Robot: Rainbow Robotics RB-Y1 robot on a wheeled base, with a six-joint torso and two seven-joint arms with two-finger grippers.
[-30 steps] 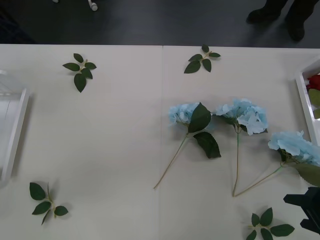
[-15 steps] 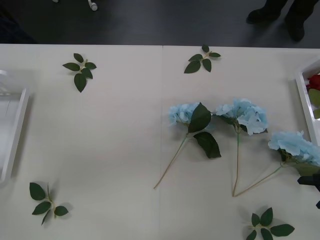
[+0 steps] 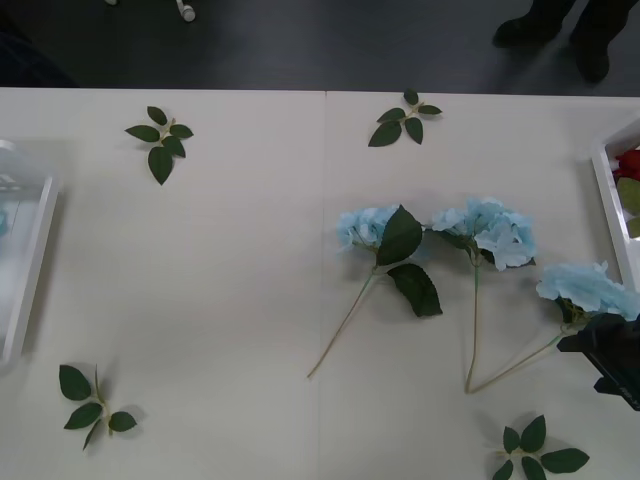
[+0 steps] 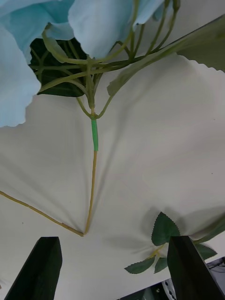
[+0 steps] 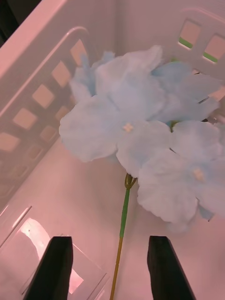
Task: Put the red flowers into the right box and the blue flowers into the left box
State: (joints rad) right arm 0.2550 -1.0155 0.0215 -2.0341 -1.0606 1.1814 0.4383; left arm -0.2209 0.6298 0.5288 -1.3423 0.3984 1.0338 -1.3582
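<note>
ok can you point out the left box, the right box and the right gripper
left box (image 3: 28,262), front view, on its white rim at the table's left edge
right box (image 3: 612,215), front view, on its white rim at the table's right edge
right gripper (image 4: 112,269), right wrist view, midway between its black fingertips, open above a blue flower's stem

Three blue flowers (image 3: 486,230) lie flat on the table, stems toward the robot; a fourth rests inside the left box (image 3: 28,262). Red flowers (image 3: 630,162) show in the right box (image 3: 607,205).
</note>
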